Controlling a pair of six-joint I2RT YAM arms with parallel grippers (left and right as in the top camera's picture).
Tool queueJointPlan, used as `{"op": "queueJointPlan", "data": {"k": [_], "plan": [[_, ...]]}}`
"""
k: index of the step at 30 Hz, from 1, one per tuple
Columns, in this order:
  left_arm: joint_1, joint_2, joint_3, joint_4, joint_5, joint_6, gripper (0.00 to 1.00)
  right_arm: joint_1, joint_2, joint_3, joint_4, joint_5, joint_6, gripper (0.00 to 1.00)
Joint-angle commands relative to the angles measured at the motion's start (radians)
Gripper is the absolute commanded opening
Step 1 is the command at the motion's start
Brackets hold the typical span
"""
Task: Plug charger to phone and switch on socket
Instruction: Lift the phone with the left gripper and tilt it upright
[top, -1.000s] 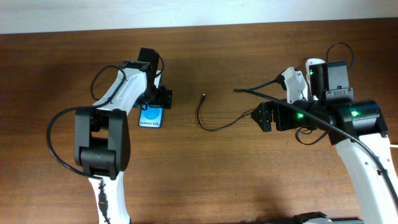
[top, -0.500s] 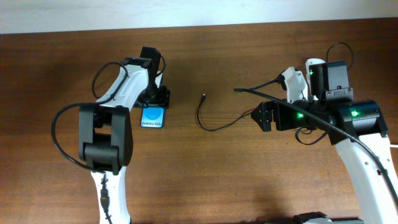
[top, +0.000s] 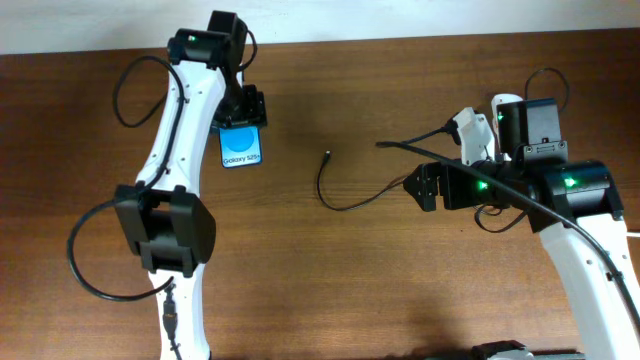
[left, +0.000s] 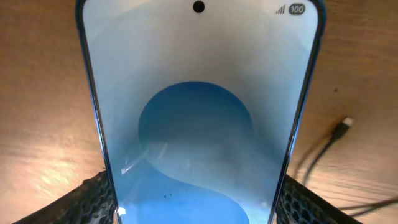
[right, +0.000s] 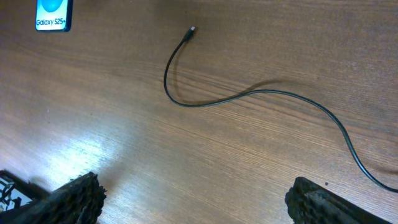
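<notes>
The phone (top: 243, 149), with a bright blue screen and dark text at its near end, is gripped around its middle by my left gripper (top: 243, 120). In the left wrist view the phone (left: 199, 93) fills the frame, with the fingers (left: 196, 202) pressed against both of its edges. The charger, a thin black cable (top: 335, 203), lies on the table with its connector tip (top: 328, 155) to the right of the phone. My right gripper (top: 418, 187) is open and empty over the cable's right part. The cable (right: 249, 94) and its tip (right: 192, 29) show in the right wrist view. The white socket (top: 498, 101) is partly hidden behind my right arm.
The brown wooden table (top: 330, 290) ends at a pale wall strip along the far edge (top: 400, 20). My right arm's thick black cables (top: 500, 185) loop over the socket area. The phone also shows at the top left of the right wrist view (right: 53, 15).
My left arm has stretched out and carried the phone toward the table's far edge. The right arm and the charger cable have not moved.
</notes>
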Motion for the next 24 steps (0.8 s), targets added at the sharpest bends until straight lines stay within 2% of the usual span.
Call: {"op": "queueJointPlan", "data": {"k": [1,3,11,14,20,21,23,24], "plan": [[0.002,-0.009,0.058,-0.02,0.153,-0.145,0.0,0.005,-0.001,0.013,0.003,-0.013,0.001,0.98],[0.002,-0.009,0.057,-0.041,0.235,-0.248,0.0,0.005,-0.001,0.013,0.003,-0.013,0.001,0.98],[0.002,-0.009,0.057,-0.136,0.277,-0.282,0.0,0.005,0.001,0.013,0.003,-0.013,0.013,0.99],[0.002,-0.009,0.057,-0.203,0.41,-0.282,0.0,0.005,0.001,0.013,0.003,-0.013,0.013,0.98],[0.003,-0.009,0.057,-0.203,0.661,-0.282,0.0,0.005,0.002,0.013,0.005,-0.012,0.024,0.98],[0.008,-0.009,0.057,-0.203,0.704,-0.281,0.0,0.005,0.006,0.013,0.011,0.029,0.074,0.98],[0.019,-0.009,0.057,-0.203,0.787,-0.281,0.0,-0.004,0.024,0.013,0.018,0.224,0.303,0.98],[0.024,-0.009,0.057,-0.203,0.818,-0.281,0.0,-0.019,0.03,0.013,0.021,0.239,0.343,0.99]]}}
